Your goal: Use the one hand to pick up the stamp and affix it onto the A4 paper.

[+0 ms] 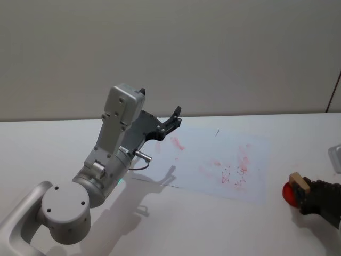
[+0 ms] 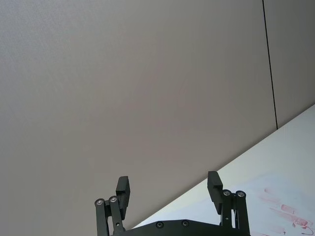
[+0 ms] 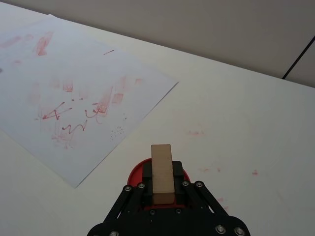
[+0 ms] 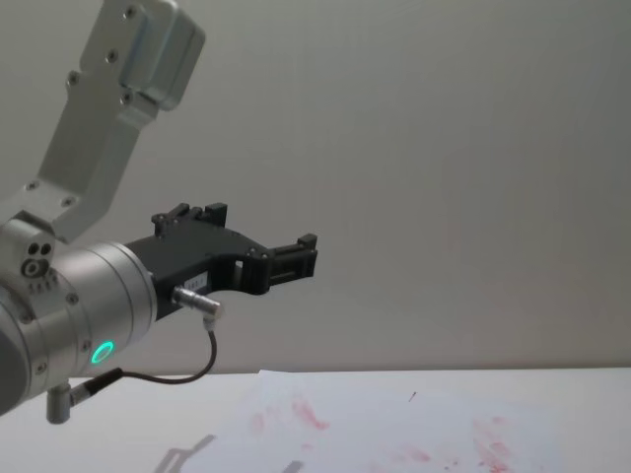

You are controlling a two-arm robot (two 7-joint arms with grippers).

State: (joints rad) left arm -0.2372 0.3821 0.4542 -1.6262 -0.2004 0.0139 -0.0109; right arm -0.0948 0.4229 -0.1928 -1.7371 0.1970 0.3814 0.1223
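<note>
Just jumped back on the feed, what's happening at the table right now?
The right tool is shut on the small tan wooden block stamp, holding it upright at a round red pad on the white table, just off the right side of the white A4 paper sheet smeared with red ink. Whether the stamp touches the pad is unclear; it is not yet on the paper. The left tool hangs raised with fingers open, holding nothing.
</note>
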